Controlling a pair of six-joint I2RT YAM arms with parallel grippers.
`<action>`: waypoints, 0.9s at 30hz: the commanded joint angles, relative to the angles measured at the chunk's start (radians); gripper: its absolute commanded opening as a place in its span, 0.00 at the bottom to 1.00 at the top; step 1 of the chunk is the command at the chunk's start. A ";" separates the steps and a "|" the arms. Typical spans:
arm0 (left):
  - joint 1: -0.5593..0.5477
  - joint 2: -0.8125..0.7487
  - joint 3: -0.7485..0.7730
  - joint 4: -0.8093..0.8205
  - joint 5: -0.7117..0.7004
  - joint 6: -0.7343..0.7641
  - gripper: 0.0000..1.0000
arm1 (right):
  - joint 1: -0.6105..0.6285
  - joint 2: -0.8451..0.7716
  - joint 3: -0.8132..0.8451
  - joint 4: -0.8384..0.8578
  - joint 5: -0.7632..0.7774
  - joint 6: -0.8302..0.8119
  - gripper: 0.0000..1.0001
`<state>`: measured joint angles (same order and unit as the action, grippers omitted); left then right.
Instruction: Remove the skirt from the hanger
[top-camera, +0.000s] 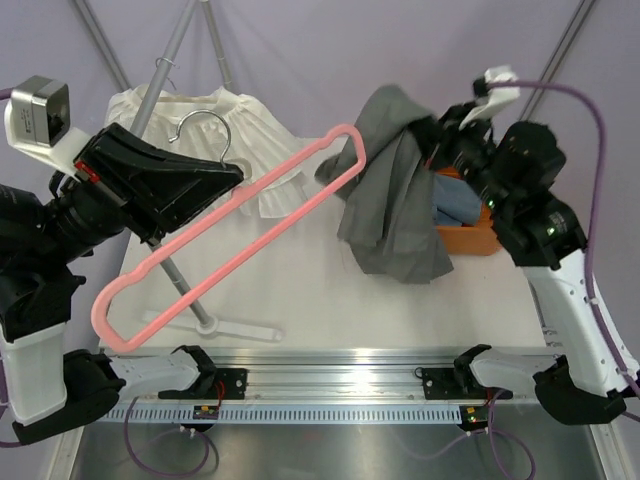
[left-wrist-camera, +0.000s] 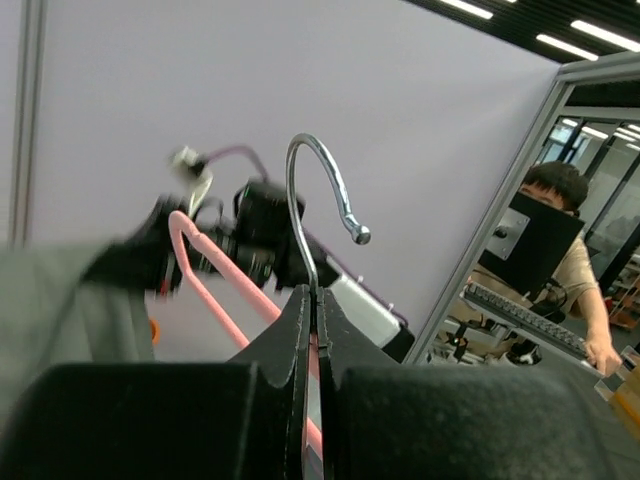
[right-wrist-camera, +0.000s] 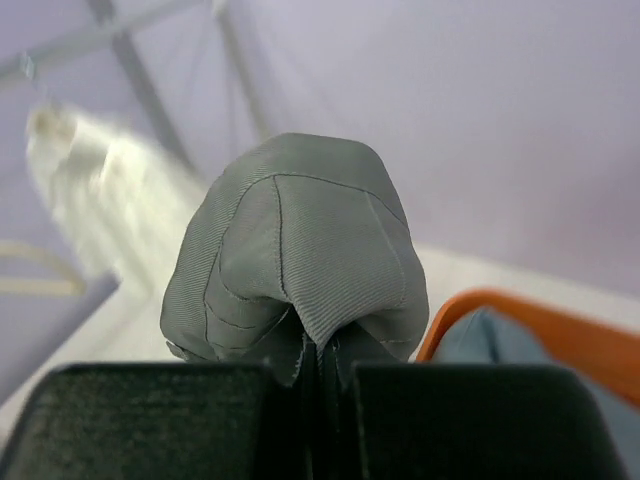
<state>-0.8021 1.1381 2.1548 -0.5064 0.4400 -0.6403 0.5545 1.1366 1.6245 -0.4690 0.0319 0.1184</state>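
Note:
A pink hanger (top-camera: 240, 255) with a metal hook (top-camera: 205, 125) slants across the table, held in the air. My left gripper (top-camera: 235, 175) is shut on the hanger at the base of the hook (left-wrist-camera: 318, 190), and the pink bar (left-wrist-camera: 215, 275) runs away to the left. The grey skirt (top-camera: 395, 200) hangs bunched at the hanger's far right end. Its left edge meets that end; I cannot tell whether it is still looped on. My right gripper (top-camera: 435, 135) is shut on a fold of the skirt (right-wrist-camera: 300, 240), which bulges above the fingers.
A white ruffled garment (top-camera: 255, 130) hangs at the back on a metal stand whose pole (top-camera: 180, 270) and base (top-camera: 240, 328) cross under the hanger. An orange bin (top-camera: 470, 235) with blue fabric (top-camera: 455, 200) sits under the right arm. A person (left-wrist-camera: 555, 230) stands beyond the frame.

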 joint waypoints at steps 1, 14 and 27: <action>0.001 -0.017 -0.081 -0.079 -0.012 0.088 0.01 | -0.102 0.080 0.228 0.130 0.051 -0.094 0.00; 0.001 -0.083 -0.426 -0.169 -0.147 0.234 0.00 | -0.384 0.391 0.804 0.110 -0.033 -0.094 0.00; 0.001 -0.060 -0.512 -0.110 -0.129 0.225 0.00 | -0.536 0.296 0.197 0.242 -0.038 0.056 0.00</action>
<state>-0.8021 1.0821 1.6444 -0.6998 0.3092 -0.4217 0.0257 1.4471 1.8801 -0.3019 -0.0448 0.1307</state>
